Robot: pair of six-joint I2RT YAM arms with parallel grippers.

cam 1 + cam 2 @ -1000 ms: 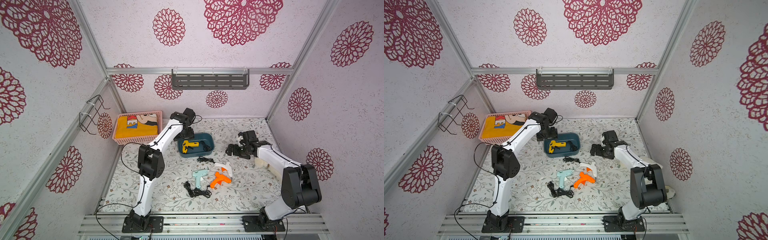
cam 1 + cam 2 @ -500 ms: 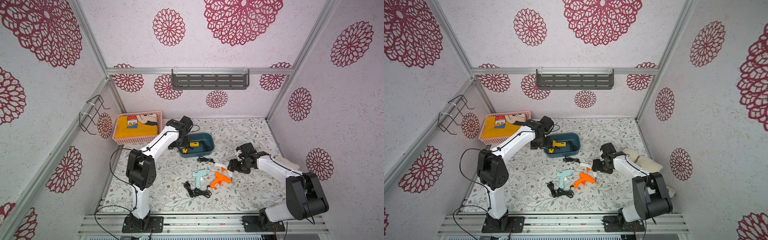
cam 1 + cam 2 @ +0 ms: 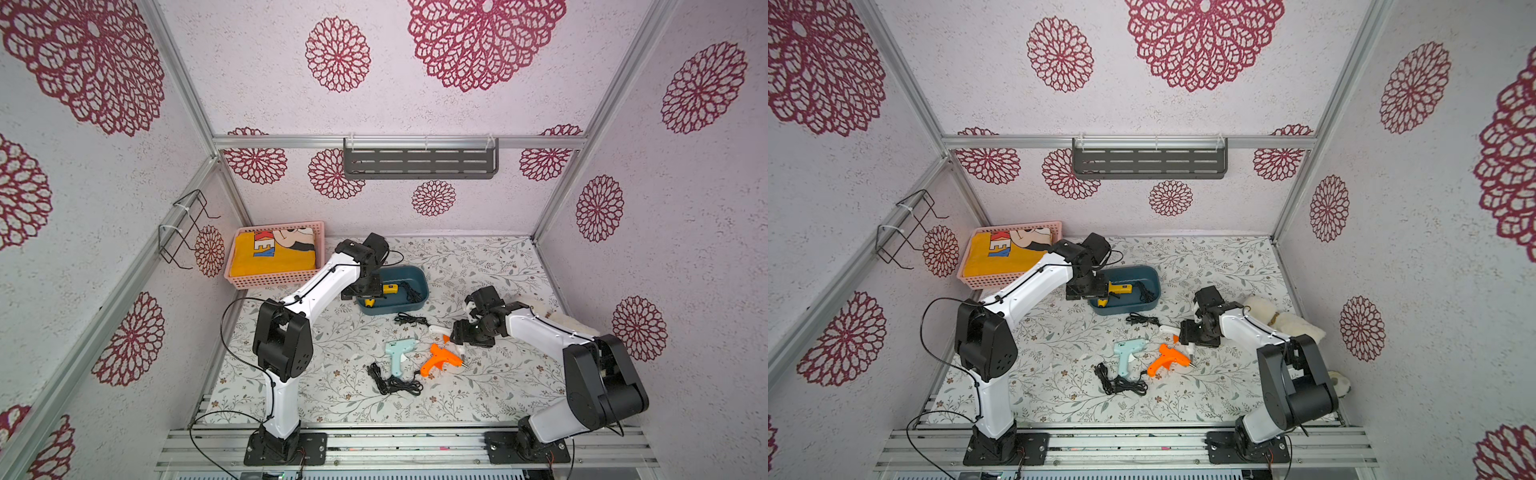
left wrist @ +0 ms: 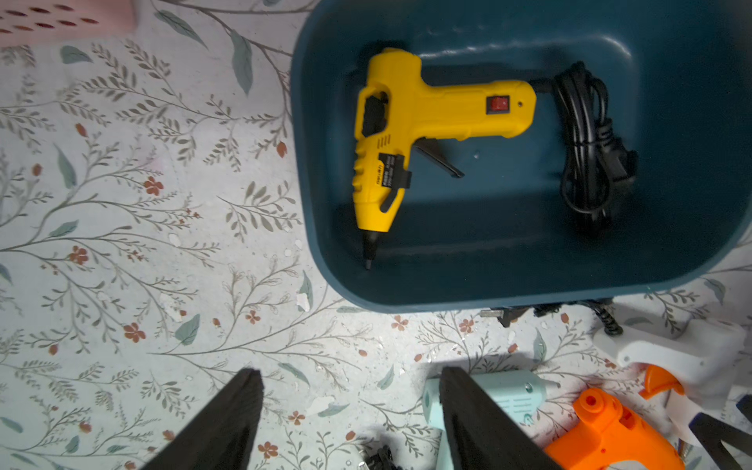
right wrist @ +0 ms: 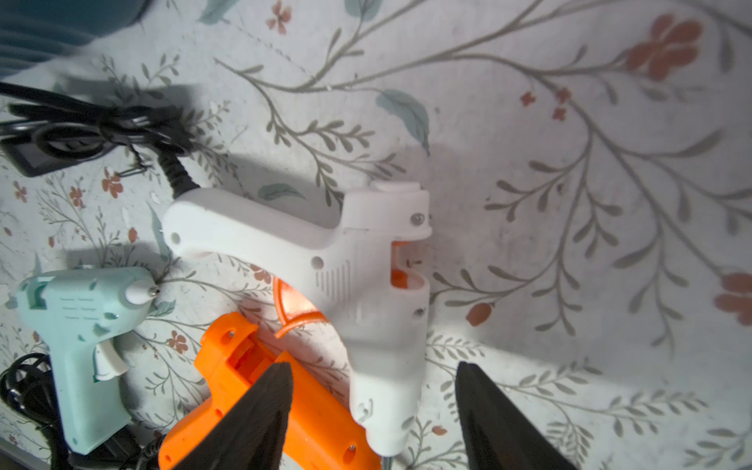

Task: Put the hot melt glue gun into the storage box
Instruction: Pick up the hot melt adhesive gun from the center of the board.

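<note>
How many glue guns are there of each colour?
yellow glue gun: 1, inside the storage box
white glue gun: 1
mint glue gun: 1
orange glue gun: 1
Total: 4

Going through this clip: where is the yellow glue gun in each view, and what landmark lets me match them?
Both top views: the yellow glue gun lies inside the storage box, near the picture's middle, partly covered.
Left wrist: upper middle of the picture, flat in the storage box.
Right wrist: not in it.
Shared landmark: the mint glue gun, seen in all four views.
</note>
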